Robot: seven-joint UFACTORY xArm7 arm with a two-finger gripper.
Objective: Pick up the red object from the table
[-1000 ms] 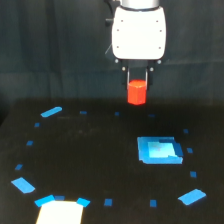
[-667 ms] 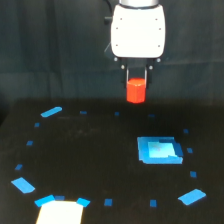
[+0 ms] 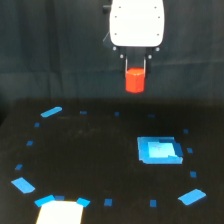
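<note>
A: How should the lift be finished well?

B: Keep the gripper (image 3: 135, 75) clamped with even pressure and carry the red cylinder (image 3: 134, 80) straight, without swinging.

A: Where does it lie relative to the jaws?

B: Between them, gripped near its top, its lower half hanging below the tips, seemingly above the far edge of the table (image 3: 90, 165) and clear of the blue square (image 3: 159, 150).

- The arm's boxy white wrist housing (image 3: 136, 22) hangs at the top of the exterior view, pointing straight down.
- Below it, the dark two-fingered gripper (image 3: 135, 80) points downward, its thin fingers (image 3: 126, 65) upright and parallel.
- The jaws are clamped on the small red-orange cylinder (image 3: 135, 81), held clear above the black surface.
</note>
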